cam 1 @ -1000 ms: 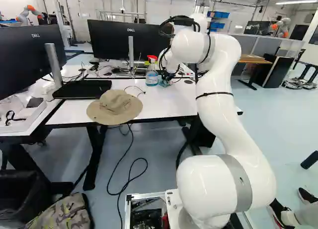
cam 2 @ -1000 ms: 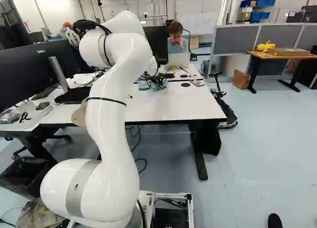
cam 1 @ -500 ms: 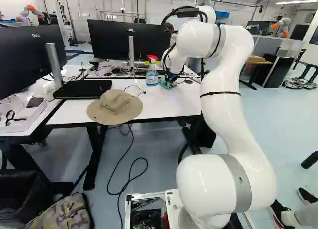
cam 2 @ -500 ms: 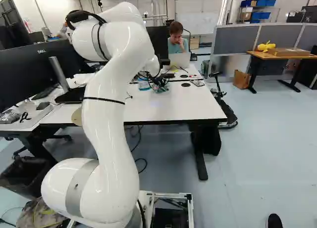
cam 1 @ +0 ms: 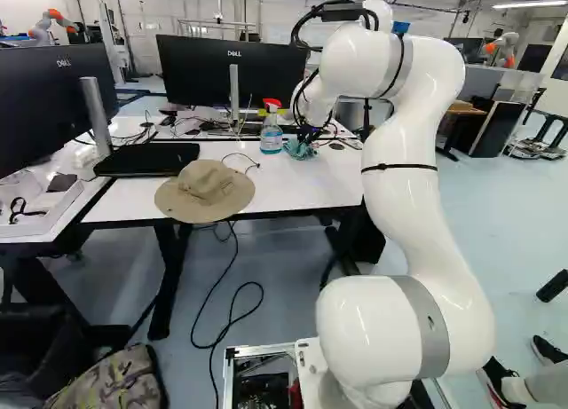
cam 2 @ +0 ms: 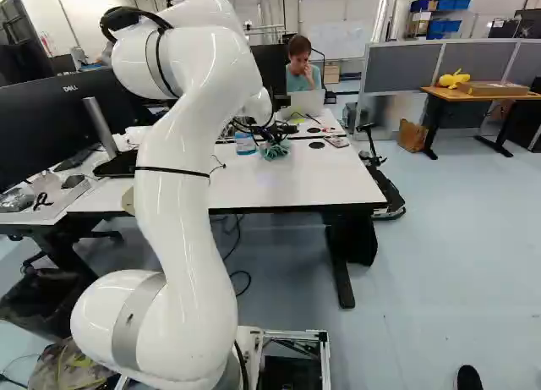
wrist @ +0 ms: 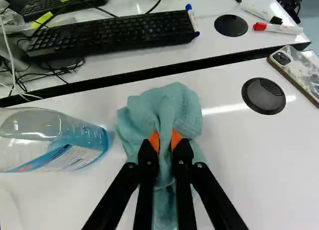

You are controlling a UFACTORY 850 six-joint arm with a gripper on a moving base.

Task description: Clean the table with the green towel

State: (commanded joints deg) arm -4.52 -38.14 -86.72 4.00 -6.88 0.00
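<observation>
The pincer (cam 1: pixel 305 140) over there is pinching the green towel (wrist: pixel 182 106) between its orange pads (wrist: pixel 176 139), and the bunched cloth is resting on the white table (cam 2: pixel 313 177), just beside the spray bottle (cam 1: pixel 272 137). A tan hat (cam 1: pixel 206 189) is sitting at the table's near edge.

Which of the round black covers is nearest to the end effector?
The cover on the same side of the dark gap as the towel; the other cover lies beyond.
</observation>
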